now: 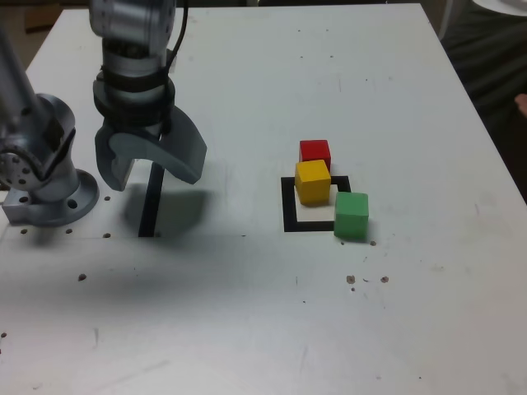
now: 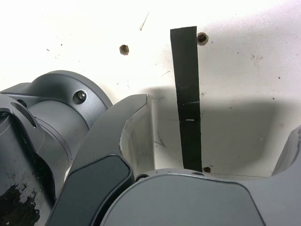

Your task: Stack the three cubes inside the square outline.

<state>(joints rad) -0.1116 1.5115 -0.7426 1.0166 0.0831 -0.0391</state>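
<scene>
The hand (image 1: 151,173) hangs wide and empty over the tape strip (image 1: 151,206), well apart from the cubes. Nothing is stacked: the yellow and green cubes overlap the square outline (image 1: 290,206).

Three cubes (image 1: 314,154), one square outline (image 1: 289,206), one tape strip (image 1: 151,202)

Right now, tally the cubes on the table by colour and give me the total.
Red cube: 1
Yellow cube: 1
Green cube: 1
Total: 3 cubes
</scene>
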